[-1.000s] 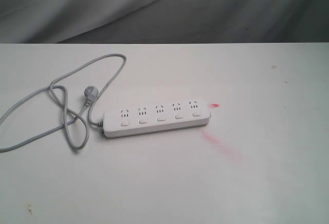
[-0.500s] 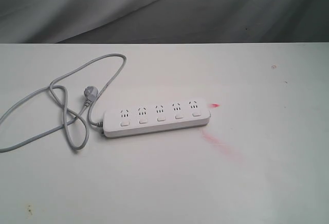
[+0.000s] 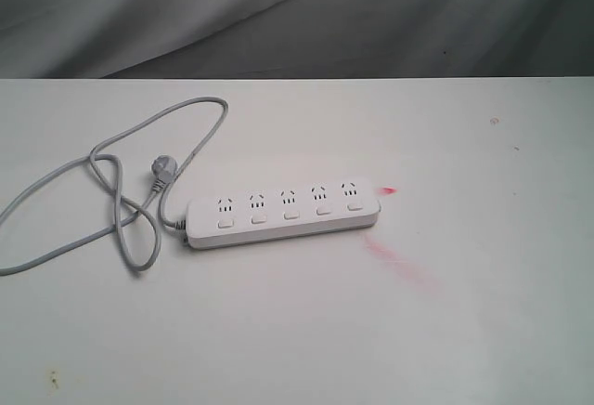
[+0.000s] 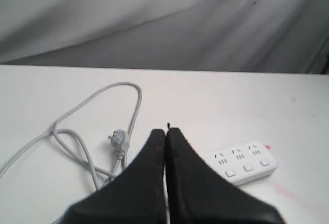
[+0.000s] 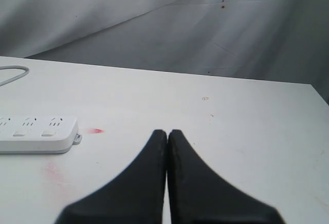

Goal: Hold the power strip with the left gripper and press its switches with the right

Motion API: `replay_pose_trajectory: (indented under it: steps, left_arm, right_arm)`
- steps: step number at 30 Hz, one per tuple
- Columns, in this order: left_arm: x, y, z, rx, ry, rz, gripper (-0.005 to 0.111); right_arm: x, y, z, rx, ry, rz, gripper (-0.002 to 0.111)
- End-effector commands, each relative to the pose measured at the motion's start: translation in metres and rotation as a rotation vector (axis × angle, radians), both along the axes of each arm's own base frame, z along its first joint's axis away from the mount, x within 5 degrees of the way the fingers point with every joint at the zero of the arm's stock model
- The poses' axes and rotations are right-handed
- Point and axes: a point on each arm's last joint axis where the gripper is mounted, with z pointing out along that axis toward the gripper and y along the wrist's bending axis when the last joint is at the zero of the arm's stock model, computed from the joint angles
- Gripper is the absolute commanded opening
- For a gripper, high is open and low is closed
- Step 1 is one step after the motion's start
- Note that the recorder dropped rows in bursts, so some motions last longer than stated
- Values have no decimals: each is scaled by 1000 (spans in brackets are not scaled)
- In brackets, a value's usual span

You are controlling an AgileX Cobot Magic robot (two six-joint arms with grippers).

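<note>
White counter (image 3: 483, 331) with the power strip (image 3: 283, 212) lying flat
The left gripper (image 4: 165, 130) is pressed together and empty, strip beyond its tips; the right gripper (image 5: 167, 131) likewise, strip farther ahead, untouched

Flat white five-socket power strip (image 3: 275, 220)
</note>
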Motion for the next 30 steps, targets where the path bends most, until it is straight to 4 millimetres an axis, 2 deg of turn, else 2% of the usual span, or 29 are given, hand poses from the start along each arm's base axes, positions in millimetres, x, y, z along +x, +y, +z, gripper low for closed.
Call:
replay_pose_trajectory:
  steps: [1, 5, 9, 10, 12, 16, 17, 19, 23, 27, 30]
  left_arm:
    - [35, -8, 9, 45, 125, -9, 0]
    - [58, -13, 5, 85, 192, -24, 0]
    - [64, -14, -8, 169, 283, -68, 0]
    - [65, -17, -19, 303, 349, -175, 0]
    - [68, -21, -33, 440, 423, -326, 0]
    - [77, -26, -57, 624, 520, -565, 0]
    - [85, -27, -68, 703, 525, -649, 0]
    - [96, -29, -77, 792, 482, -721, 0]
    - [125, -34, -87, 942, 325, -765, 0]
    - [160, -47, -94, 934, 340, -881, 0]
    - [174, -63, -120, 872, 343, -1100, 0]
  right_arm:
    - [0, -1, 0, -7, -9, -9, 0]
    - [0, -1, 0, -7, -9, -9, 0]
    - [0, -1, 0, -7, -9, -9, 0]
    - [0, -1, 0, -7, -9, -9, 0]
    - [0, -1, 0, -7, -9, -9, 0]
    - [0, -1, 0, -7, -9, -9, 0]
    - [0, -1, 0, -7, -9, -9, 0]
    - [0, -1, 0, -7, -9, -9, 0]
    - [0, -1, 0, -7, -9, -9, 0]
    - [0, -1, 0, -7, -9, -9, 0]
    - [0, -1, 0, -7, -9, -9, 0]
